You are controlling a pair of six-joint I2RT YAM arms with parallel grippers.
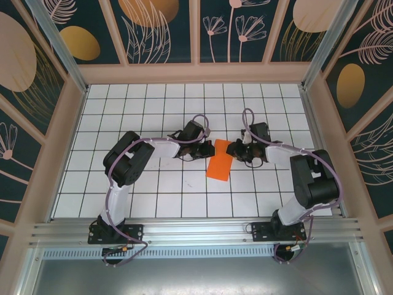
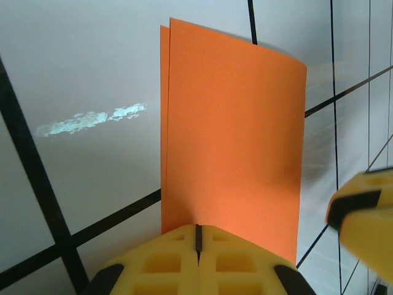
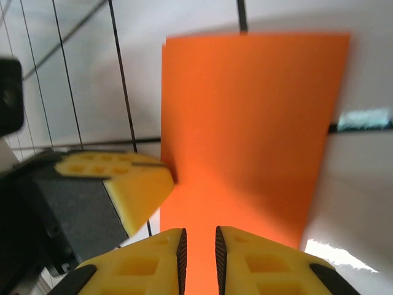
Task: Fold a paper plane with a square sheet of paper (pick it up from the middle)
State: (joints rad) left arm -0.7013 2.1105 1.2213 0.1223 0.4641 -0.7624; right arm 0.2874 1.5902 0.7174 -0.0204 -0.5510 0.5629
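Observation:
The square sheet of paper (image 1: 219, 165) is bright orange and folded in half into a tall two-layer rectangle (image 2: 233, 135), not a paper plane. It sits between the two grippers at the table's middle. My left gripper (image 2: 198, 230) is shut on the sheet's near edge; the same gripper (image 1: 207, 149) sits at the paper's upper left. My right gripper (image 3: 198, 236) stands slightly open just short of the opposite edge, with the orange sheet (image 3: 252, 123) visible through the gap and nothing between its pads. The left gripper's yellow finger (image 3: 132, 184) touches the sheet's side edge.
The table is a white tiled grid (image 1: 153, 110) with black lines, walled by patterned panels. A pale smear (image 2: 92, 118) marks one tile beside the paper. The right gripper's yellow finger (image 2: 362, 212) hangs close to the sheet's right edge.

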